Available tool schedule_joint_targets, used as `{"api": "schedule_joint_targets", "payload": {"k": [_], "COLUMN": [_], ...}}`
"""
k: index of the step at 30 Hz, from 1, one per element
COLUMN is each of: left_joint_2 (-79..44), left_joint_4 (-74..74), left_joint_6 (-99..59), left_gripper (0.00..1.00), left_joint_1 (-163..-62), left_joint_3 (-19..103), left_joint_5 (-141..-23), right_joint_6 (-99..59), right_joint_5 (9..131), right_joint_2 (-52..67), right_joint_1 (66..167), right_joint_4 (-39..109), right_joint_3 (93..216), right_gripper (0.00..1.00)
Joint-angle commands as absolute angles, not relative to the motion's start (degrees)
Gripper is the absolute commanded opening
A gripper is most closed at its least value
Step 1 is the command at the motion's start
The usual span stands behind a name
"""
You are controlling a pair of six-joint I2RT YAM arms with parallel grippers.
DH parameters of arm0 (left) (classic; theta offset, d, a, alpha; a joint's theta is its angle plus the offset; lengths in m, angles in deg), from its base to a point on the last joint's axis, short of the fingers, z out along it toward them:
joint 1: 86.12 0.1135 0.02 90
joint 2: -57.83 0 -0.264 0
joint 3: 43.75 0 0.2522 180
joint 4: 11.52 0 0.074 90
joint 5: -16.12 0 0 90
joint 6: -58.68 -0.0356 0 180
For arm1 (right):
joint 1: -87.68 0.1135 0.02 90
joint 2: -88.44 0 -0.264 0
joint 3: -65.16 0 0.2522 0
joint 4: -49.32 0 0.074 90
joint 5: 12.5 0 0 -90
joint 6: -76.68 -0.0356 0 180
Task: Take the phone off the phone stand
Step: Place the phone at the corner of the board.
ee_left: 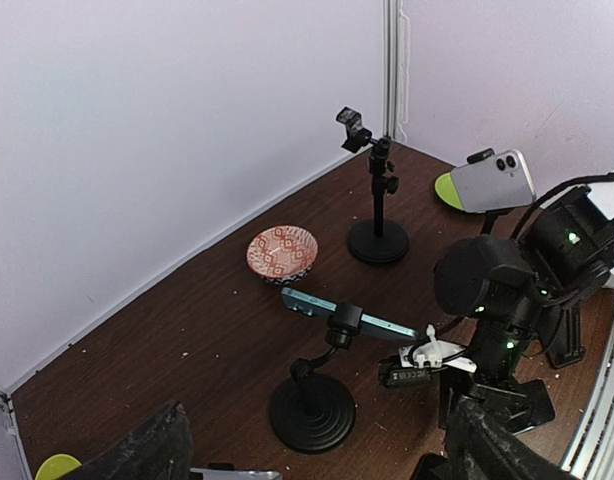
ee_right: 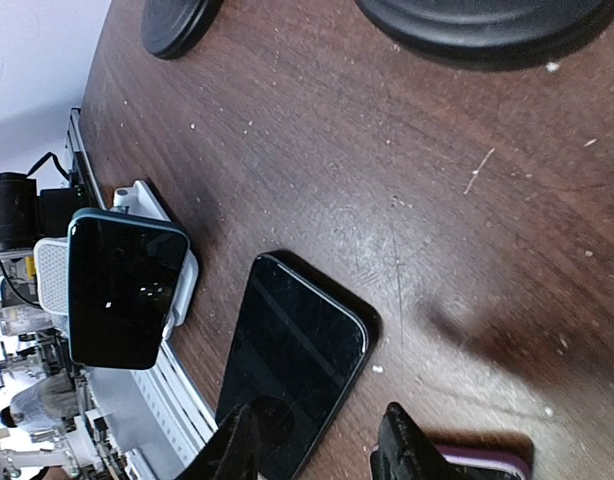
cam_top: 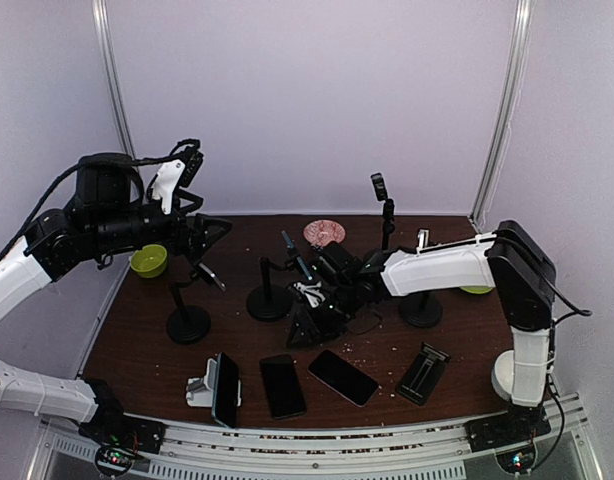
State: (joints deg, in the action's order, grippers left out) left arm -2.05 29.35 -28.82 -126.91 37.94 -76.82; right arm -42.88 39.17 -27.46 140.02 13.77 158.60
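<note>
The right gripper [ee_right: 322,445] hangs low over the table [ee_right: 367,170], its jaws partly apart with nothing between them. One fingertip stands just over a purple-edged phone [ee_right: 467,462] and the other beside a black phone [ee_right: 292,375], both lying flat. We judge these two are parked near the front to keep them out of the way. The left gripper [cam_top: 209,235] is held high at the left, spread wide and empty, likely so its camera can watch the scene.

Four phones sit on mounts. A teal phone [ee_left: 332,310] is clamped level on a bent-neck stand [ee_left: 310,412] mid-table, close to the right arm. A silver phone [ee_left: 492,180] is on a stand at the right, another phone is on a stand at the left, and a dark phone [ee_right: 122,290] is propped in a white dock [ee_right: 190,285] by the front edge. We cannot tell for sure which one the task means; the teal one seems the easiest reach.

Room is tight, with stand bases crowding behind the right gripper. Bare wood lies between the flat phones and those bases, so rising straight up looks the safest way out.
</note>
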Motion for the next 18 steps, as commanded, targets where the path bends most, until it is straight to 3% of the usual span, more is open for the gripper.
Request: {"api": "schedule_joint_targets", "payload": {"k": [1, 18], "left_joint_2": [-2.53, 0.53], "left_joint_4": [27.99, 39.01], "left_joint_6": [-29.46, -17.86], "left_gripper": [0.90, 0.88], "left_joint_1": [-126.54, -135.10], "left_joint_3": [39.24, 38.25], "left_joint_5": [-76.16, -70.06], "right_joint_6": [-39.28, -35.65], "right_joint_5": [43.32, 48.17], "right_joint_2": [-22.16, -15.87], "right_joint_1": [139.89, 140.41], "right_joint_4": [9.62, 9.18], "right_joint_3": [161.62, 159.19], "right_gripper": [0.43, 0.45]}}
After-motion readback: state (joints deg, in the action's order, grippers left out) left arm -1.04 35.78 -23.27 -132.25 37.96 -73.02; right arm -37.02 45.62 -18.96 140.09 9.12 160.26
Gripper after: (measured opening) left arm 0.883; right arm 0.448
